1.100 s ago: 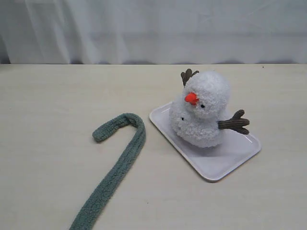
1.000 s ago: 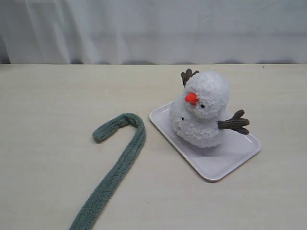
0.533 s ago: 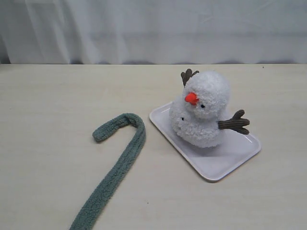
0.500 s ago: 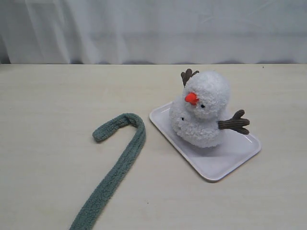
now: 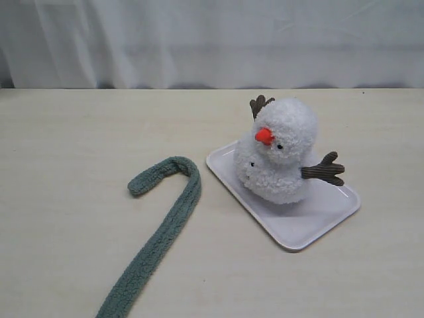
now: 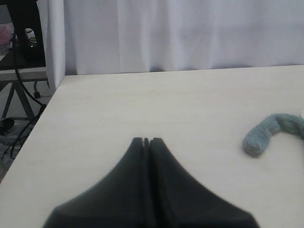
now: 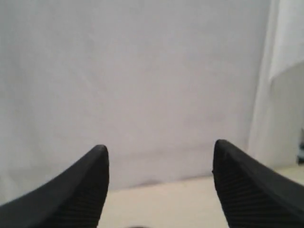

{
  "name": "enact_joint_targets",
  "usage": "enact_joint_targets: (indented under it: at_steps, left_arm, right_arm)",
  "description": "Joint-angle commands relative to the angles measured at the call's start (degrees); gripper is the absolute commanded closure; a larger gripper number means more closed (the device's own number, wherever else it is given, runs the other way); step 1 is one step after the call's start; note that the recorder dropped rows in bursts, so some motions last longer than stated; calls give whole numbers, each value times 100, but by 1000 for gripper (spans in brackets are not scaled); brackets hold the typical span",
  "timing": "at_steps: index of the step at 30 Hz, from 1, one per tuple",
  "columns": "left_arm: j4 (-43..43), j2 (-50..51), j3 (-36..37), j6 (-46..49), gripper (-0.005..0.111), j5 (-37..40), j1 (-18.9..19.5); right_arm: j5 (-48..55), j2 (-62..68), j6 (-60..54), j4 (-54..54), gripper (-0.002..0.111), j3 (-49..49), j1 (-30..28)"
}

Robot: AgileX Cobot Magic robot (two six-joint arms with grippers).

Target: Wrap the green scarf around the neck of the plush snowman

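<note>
Left gripper [image 6: 146, 141]: jaws pressed together, holding nothing. Right gripper [image 7: 160, 145]: jaws wide apart. Plush snowman [image 5: 281, 156]: upright on the white tray [image 5: 311, 222]. Green scarf [image 5: 165, 225]: flat on the table [image 5: 79, 132], left of the tray, clear of it.

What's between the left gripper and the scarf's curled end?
Only bare tabletop. The left wrist view shows an unbroken stretch of it between the left gripper, jaws shut, and the green scarf's curled end.

Exterior looks down; left wrist shares green scarf [image 5: 177, 218].
</note>
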Motion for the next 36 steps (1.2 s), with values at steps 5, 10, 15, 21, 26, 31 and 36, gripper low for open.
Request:
enact_joint_targets:
  at_steps: [5, 10, 15, 21, 26, 31, 36]
  left_arm:
    - [-12, -10, 21, -11, 107, -62, 31]
    - [-12, -10, 21, -11, 107, -62, 31]
    - [-23, -10, 21, -11, 107, -62, 31]
    - [-23, -10, 21, -11, 107, -62, 31]
    - [-23, -10, 21, -11, 107, -62, 31]
    - [-23, -10, 21, -11, 107, -62, 31]
    - [-23, -10, 21, -11, 107, -62, 31]
  right_arm:
    - [2708, 2336, -5185, 5468, 47, -1354, -17]
    - [3929, 3234, -7931, 8341, 63, -1023, 353]
    - [2547, 3669, -7396, 7867, 63, -827, 1961]
    - [1281, 4636, -5846, 6358, 60, -1058, 3725]
    - [745, 5687, -5263, 5925, 52, -1589, 4367]
    - [920, 6751, -4879, 5941, 53, -2230, 4476]
    - [955, 7785, -4556, 5941, 53, -2771, 4491]
